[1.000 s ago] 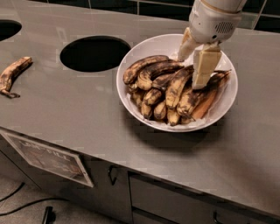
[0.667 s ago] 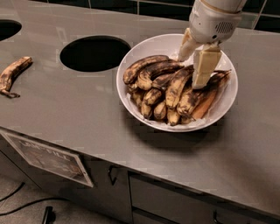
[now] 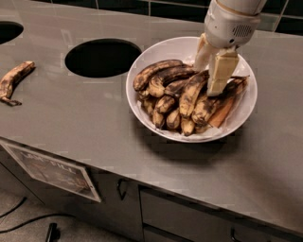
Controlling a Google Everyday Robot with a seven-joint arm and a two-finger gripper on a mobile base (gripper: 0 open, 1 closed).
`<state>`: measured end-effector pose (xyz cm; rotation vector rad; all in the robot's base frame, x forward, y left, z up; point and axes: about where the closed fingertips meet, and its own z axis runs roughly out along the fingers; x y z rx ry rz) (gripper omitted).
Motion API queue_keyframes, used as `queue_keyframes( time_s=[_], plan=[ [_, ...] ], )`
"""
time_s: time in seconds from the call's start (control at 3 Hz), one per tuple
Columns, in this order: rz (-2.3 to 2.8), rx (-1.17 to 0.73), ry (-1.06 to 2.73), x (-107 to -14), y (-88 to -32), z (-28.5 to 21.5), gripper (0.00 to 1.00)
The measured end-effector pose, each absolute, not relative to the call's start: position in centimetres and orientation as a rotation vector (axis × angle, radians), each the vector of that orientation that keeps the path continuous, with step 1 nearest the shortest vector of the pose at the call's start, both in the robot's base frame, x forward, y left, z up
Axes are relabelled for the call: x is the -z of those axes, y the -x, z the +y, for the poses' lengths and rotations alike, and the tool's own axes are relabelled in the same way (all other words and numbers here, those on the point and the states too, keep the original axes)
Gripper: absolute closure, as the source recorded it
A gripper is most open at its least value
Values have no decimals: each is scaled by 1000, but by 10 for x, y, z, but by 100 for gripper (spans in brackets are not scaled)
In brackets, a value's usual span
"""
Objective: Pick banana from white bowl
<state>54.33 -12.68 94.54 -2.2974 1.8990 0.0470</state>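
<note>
1. Nearest the lens, fixed to the cabinet front: a printed label, wording too blurred to read. No brand marks legible anywhere.
2. Set on the grey counter, within the arm's reach: the white bowl, heaped with overripe fruit.
3. Lying high in the heap, right of centre, upper end raised toward the arm: the banana, long, tan and black-blotched, probably singled out for lying exposed.
4. Lowered into the bowl's rear right: the gripper, spread apart astride that raised end, clamped on nothing as far as can be judged.
5. Well apart at the counter's left edge: a loose banana.
6. Farther back: a round opening, likely a waste chute, and beyond it dark wall tiles.
</note>
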Motion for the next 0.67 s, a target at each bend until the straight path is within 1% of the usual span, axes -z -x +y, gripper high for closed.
queue_keyframes(
  time_s=[0.33, 0.67],
  plan=[
    [1899, -47, 2301, -945, -544, -127, 47],
    [1900, -43, 2302, -947, -543, -127, 54]
  ],
)
